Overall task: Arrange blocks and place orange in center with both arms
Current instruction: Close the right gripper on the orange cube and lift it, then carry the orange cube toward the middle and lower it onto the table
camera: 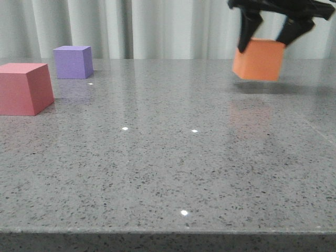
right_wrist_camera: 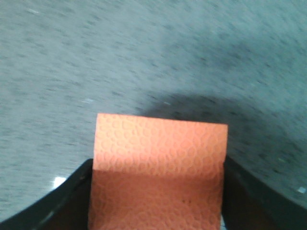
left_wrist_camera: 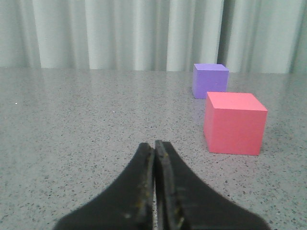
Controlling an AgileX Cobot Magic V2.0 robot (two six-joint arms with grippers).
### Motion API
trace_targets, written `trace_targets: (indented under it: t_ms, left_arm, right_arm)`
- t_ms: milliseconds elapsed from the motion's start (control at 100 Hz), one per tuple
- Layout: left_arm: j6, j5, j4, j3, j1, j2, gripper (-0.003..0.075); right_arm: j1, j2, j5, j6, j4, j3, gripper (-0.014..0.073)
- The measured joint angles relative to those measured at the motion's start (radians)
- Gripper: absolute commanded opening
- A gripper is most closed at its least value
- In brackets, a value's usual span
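Front view: the right gripper [camera: 268, 37], two black fingers reaching down from the upper right of the frame, is clamping a matte orange cube [camera: 260, 59] and holding it, slightly tilted, clear of the speckled grey stone tabletop [camera: 173, 173]. At far left a red-pink cube [camera: 23, 88] is sitting near a purple cube [camera: 73, 62], apart from it. In the right wrist view the orange cube's pebbled foam face is filling the gap between the fingers. In the left wrist view the left gripper [left_wrist_camera: 154, 165] is hovering low, jaws pressed together on nothing.
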Motion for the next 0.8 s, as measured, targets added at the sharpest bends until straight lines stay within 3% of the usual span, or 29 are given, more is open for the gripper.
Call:
trace_targets:
  t_ms: [200, 470, 800]
  left_arm:
    - [0.0, 0.0, 0.0, 0.0, 0.0, 0.0, -0.0019]
    - [0.0, 0.0, 0.0, 0.0, 0.0, 0.0, -0.0019]
    - [0.0, 0.0, 0.0, 0.0, 0.0, 0.0, -0.0019]
  right_arm:
    - [0.122, 0.033, 0.004, 0.06, 0.007, -0.113, 0.032]
    - [0.269, 0.222, 0.051, 0.183, -0.031, -0.342, 0.032]
    - [0.338, 0.374, 0.144, 0.259, -0.089, -0.564, 0.032]
